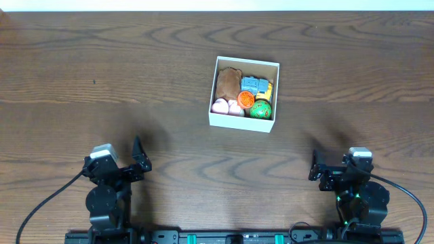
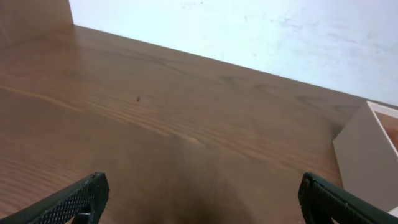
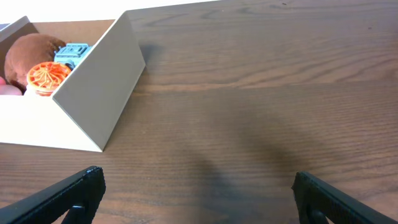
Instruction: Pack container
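Nearest, at 7 o'clock, the left gripper (image 2: 202, 202) hovers well above the wooden table (image 1: 102, 74), jaws spread wide around nothing. At 5 o'clock the right gripper (image 3: 196, 198) is posed the same, jaws parted and empty. Both arms are folded back by the near edge.

Farther off, around 12 o'clock, sits the container (image 1: 242, 123). Inside it, pink toys (image 1: 227, 106) and a green patterned ball (image 1: 260, 109) lie nearest. Beyond them are an orange ball (image 1: 246, 99), a blue toy (image 1: 254, 85) (something yellow beside it) and a brown plush (image 1: 228, 83).
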